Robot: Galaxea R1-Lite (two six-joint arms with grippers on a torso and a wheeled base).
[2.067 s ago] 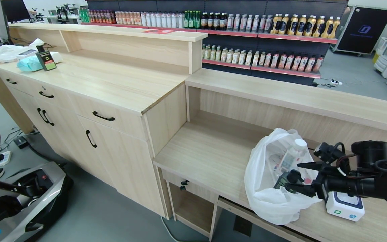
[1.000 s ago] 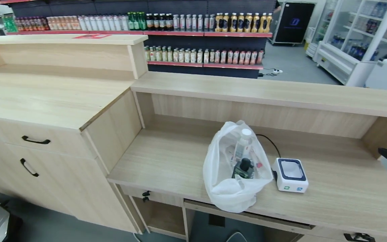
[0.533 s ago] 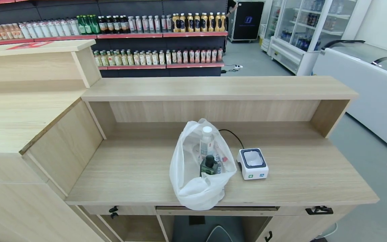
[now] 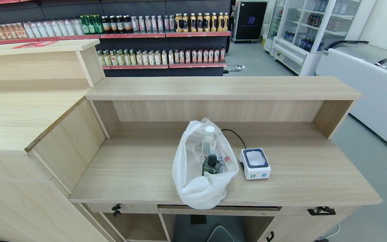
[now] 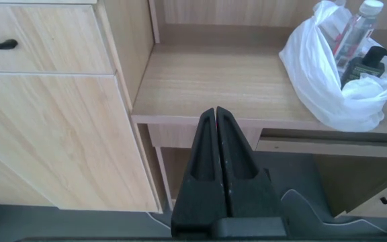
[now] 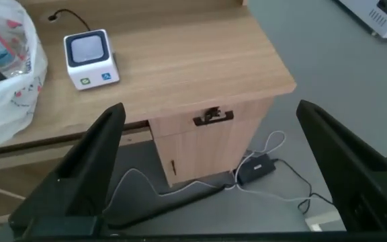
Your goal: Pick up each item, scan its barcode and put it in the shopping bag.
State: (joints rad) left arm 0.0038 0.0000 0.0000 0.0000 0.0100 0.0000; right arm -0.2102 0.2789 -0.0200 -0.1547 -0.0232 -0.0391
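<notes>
Dead centre on the wooden surface (image 4: pixel 314 181), the white shopping bag (image 4: pixel 190 191) sits upright with its mouth open, and two items are inside it! A clear bottle (image 4: pixel 209 143) with a white cap stands at the bag's 12 o'clock side. A dark bottle (image 4: pixel 211 166) with a black top is tucked in at that bottle's 6 o'clock, right up against it. At 3 o'clock from the bag, just beside it, the white barcode scanner (image 4: pixel 255 163) rests with its window facing up. A black cable (image 4: pixel 232 133) curls away from it toward 11 o'clock, slipping behind the bag.

Down to the left wrist view: the left end effector (image 5: pixel 216 113) is pinched fully together, fingers pressed flat against each other with nothing between them. It hangs low, off the front edge of the surface, well apart from the bag.

Right wrist view now: the right end effector (image 6: pixel 210 109) is spread wide, its two black fingers far apart and gripping nothing. It is held off the end of the surface, above the floor. A black drawer handle (image 6: pixel 213 116) shows on the front below the edge, and loose cords (image 6: pixel 261 168) trail across the floor.

Far back at 12 o'clock, shelves (image 4: pixel 146 33) of bottled drinks line the wall. Glass-door coolers (image 4: pixel 301 27) stand at 1 o'clock and a chest freezer (image 4: pixel 375 84) at 2 o'clock.
</notes>
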